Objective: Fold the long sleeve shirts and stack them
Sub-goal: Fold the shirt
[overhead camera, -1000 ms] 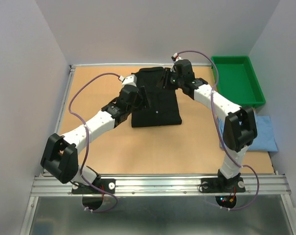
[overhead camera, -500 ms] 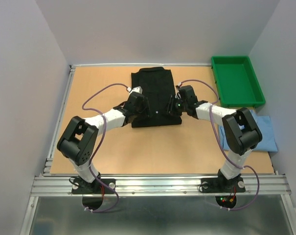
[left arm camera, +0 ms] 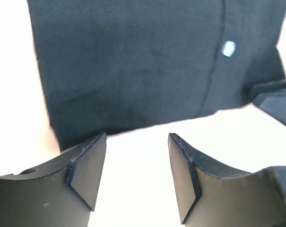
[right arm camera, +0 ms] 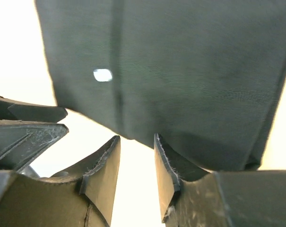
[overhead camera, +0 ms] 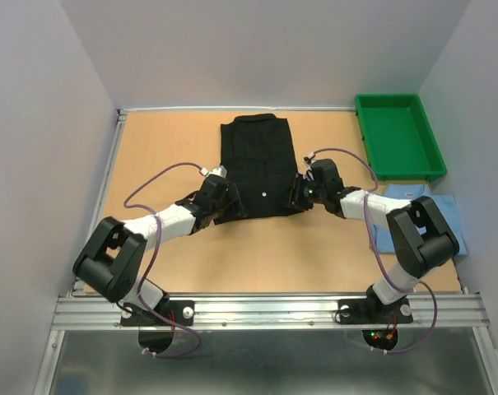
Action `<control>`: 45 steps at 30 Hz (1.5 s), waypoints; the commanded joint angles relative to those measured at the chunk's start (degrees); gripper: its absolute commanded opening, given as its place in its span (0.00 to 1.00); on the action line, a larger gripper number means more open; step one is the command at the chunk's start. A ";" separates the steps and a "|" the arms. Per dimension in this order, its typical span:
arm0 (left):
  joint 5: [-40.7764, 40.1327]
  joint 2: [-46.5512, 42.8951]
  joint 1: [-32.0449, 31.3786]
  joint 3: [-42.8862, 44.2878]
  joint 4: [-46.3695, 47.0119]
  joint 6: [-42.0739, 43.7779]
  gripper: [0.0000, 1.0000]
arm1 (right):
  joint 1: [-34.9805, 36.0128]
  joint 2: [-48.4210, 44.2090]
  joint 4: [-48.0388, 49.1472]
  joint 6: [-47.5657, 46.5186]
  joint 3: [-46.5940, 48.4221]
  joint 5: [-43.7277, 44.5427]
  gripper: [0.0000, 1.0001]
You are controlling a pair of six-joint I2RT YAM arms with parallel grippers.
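Item: black shirt [overhead camera: 259, 164], folded to a narrow panel, lay on the table [overhead camera: 162, 156] toward its far side; light blue shirt [overhead camera: 448, 222] at the right edge. Soft, light, limp cloth; best taken at the near hem corners. Left gripper [left arm camera: 137, 144]: jaws apart, empty. Right gripper [right arm camera: 136, 144]: jaws narrowly apart, seemingly not pinching the hem.

The black shirt [right arm camera: 180, 71] fills the upper frame, with one white button [right arm camera: 102, 74] at upper left. Its lower edge runs just above the right gripper [right arm camera: 137, 138], whose jaws stand slightly apart at bottom centre, pale counter [right arm camera: 15, 56] showing between them.
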 commanded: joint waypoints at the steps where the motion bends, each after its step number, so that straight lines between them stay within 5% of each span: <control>1: -1.66 -9.52 -0.06 1.83 -2.44 0.47 0.67 | 0.01 -5.68 2.11 -0.98 3.74 -2.35 0.41; 9: -3.34 -7.52 4.06 8.33 2.65 0.65 0.70 | 1.42 -0.25 3.51 2.09 14.73 -7.54 0.65; 13: 3.77 -3.04 7.14 7.02 10.72 -2.07 0.69 | 2.21 3.19 16.40 9.54 14.22 -10.80 0.74; 26: 6.33 6.99 7.94 -1.85 15.93 -5.15 0.61 | 2.48 18.30 34.88 14.93 1.06 -11.95 0.75; 33: 6.51 7.17 8.20 -2.56 15.58 -4.27 0.60 | 1.69 16.11 35.86 13.26 -8.72 -9.57 0.74; 45: 4.75 -2.76 8.03 -6.69 8.02 -3.22 0.60 | 5.72 6.18 32.60 15.28 1.02 -14.05 0.74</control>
